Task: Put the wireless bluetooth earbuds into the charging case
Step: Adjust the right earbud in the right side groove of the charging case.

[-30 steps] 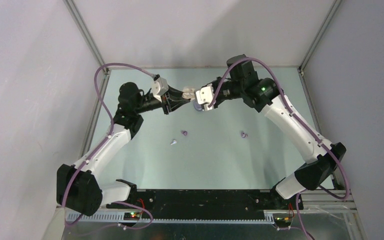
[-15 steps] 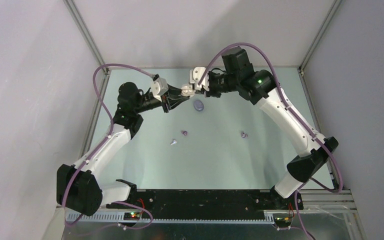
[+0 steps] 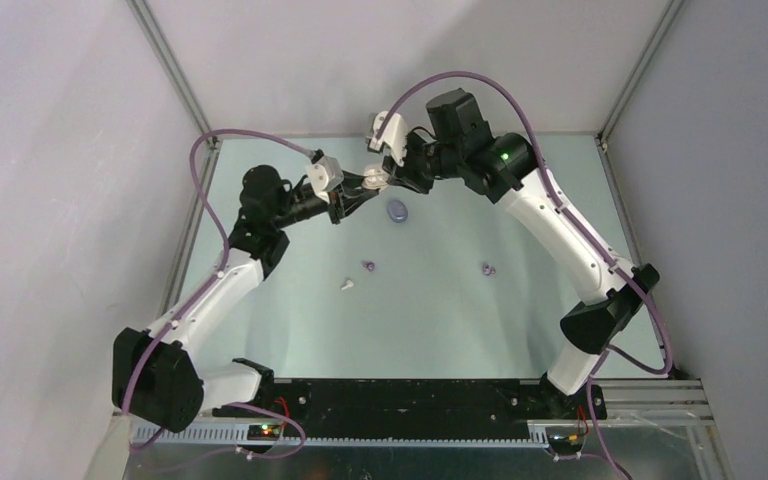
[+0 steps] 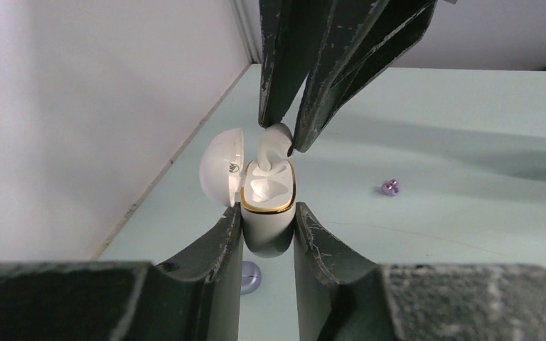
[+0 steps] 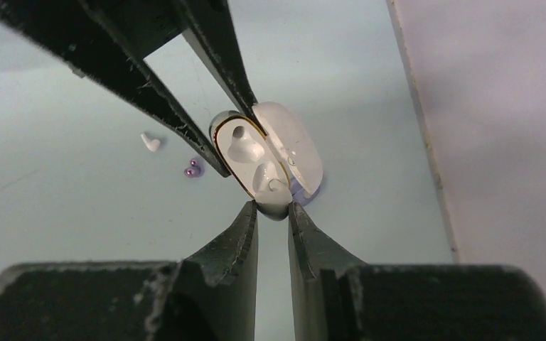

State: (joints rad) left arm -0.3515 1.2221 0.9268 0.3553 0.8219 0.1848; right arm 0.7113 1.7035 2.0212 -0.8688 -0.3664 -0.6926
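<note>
White plastic is at the centre of this step: the open case (image 4: 267, 245) is clamped low on its body by the left gripper (image 4: 268, 213) and held up off the table (image 3: 440, 320), with its lid swung aside. Just above its gold rim, a white earbud (image 4: 275, 141) is pinched by the right gripper (image 5: 272, 209), its tip at the mouth of one pocket but not seated. Insertion is judged to be under way; a short, straight push into that pocket is called for, then a release. The other pocket looks empty. Nearer the bases than the case, a loose white earbud (image 3: 347, 285), a purple earbud (image 3: 368, 266) and a second purple earbud (image 3: 487, 268) lie well apart from it. A purple case (image 3: 397, 210) lies on the table just beside it. Nothing is seen between earbud and pocket, though the two pairs of fingers are crowded close and could clash.
</note>
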